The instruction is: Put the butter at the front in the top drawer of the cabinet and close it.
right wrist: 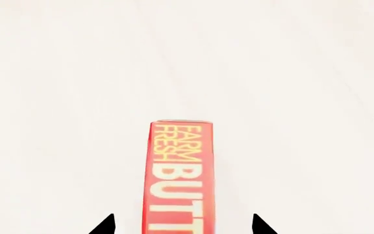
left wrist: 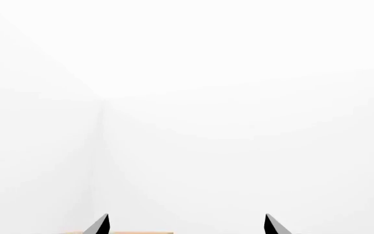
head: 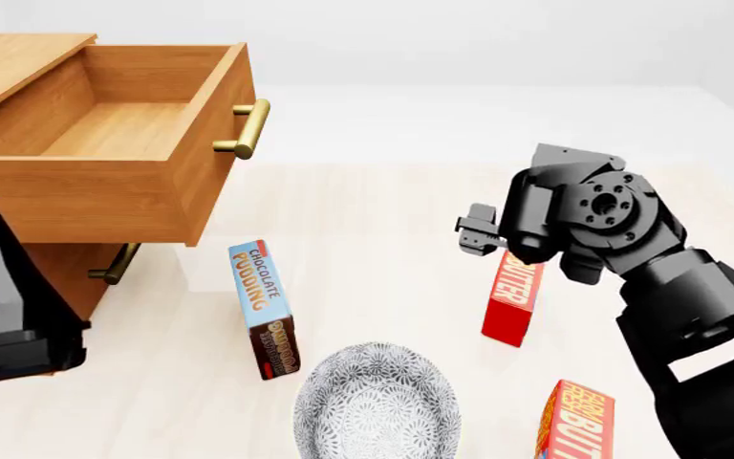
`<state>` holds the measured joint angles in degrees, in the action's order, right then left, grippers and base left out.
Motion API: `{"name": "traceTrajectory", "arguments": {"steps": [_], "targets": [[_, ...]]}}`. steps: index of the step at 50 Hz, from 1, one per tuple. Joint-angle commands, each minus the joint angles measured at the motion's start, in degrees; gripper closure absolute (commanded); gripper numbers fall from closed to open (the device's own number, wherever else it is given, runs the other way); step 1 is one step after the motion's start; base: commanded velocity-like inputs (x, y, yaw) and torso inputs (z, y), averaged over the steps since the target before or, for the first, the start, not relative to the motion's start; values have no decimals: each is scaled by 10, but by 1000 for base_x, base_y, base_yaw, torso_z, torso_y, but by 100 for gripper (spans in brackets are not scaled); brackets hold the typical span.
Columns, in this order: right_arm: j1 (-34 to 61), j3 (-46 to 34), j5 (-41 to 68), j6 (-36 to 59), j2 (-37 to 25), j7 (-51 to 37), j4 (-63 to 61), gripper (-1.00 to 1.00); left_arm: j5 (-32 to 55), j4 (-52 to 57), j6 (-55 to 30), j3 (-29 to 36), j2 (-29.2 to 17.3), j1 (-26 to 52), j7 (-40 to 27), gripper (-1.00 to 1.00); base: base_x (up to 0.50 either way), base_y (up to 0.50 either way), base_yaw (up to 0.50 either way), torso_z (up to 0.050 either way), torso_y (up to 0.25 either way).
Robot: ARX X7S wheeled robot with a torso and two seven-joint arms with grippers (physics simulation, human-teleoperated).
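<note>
Two red "FARM FRESH BUTTER" cartons show in the head view: one butter [head: 514, 298] stands under my right gripper [head: 480, 232], the other butter [head: 579, 421] stands nearer me at the bottom edge. In the right wrist view the first butter [right wrist: 177, 175] lies between my right gripper's [right wrist: 183, 226] spread fingers, with a gap on each side. The cabinet [head: 10, 57] stands at the left with its top drawer [head: 150, 124] pulled out and empty. My left gripper [left wrist: 187, 225] is open and empty; it shows dark at the head view's left edge [head: 16, 316].
A blue-and-brown chocolate pudding box [head: 263, 306] stands below the drawer's front. A patterned grey bowl [head: 374, 406] sits near the front middle. A lower drawer's brass handle [head: 115, 266] shows under the open drawer. The floor is pale wood.
</note>
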<state>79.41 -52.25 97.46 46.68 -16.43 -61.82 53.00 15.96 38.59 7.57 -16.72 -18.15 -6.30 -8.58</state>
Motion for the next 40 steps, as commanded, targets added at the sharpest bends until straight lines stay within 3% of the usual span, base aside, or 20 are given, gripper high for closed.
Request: {"name": "traceTrajectory", "arguments": {"steps": [1, 40], "targets": [[-13, -3, -1, -3, 5, 14, 13, -100, -1, -2, 2, 3, -1, -3, -2, -100, 0, 0, 0, 0, 0], [-25, -26, -24, -7, 45, 103, 113, -100, 0, -4, -1, 12, -6, -5, -9, -100, 0, 0, 0, 0, 0]]}}
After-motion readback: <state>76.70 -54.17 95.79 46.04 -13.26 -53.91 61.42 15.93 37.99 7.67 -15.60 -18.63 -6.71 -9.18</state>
